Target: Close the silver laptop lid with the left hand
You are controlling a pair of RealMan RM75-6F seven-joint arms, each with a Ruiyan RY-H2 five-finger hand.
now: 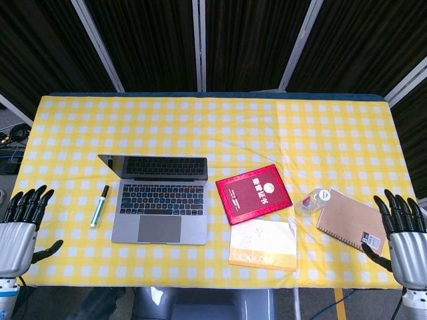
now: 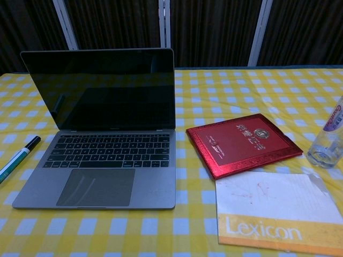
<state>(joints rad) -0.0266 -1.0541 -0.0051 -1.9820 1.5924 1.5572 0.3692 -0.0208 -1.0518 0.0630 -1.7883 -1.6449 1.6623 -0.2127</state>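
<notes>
The silver laptop (image 1: 159,213) lies open on the yellow checked table, left of centre. Its lid (image 2: 99,88) stands upright with a dark screen, and its keyboard (image 2: 110,151) faces me. My left hand (image 1: 20,227) hovers at the table's near left corner, palm down, fingers spread, holding nothing, well left of the laptop. My right hand (image 1: 400,233) hovers at the near right corner, fingers also spread and empty. Neither hand shows in the chest view.
A green-and-white marker (image 1: 99,205) lies between my left hand and the laptop. Right of the laptop are a red booklet (image 1: 253,193), a Lexicon pad (image 1: 263,243), a small clear bottle (image 1: 313,200) and a brown spiral notebook (image 1: 351,219).
</notes>
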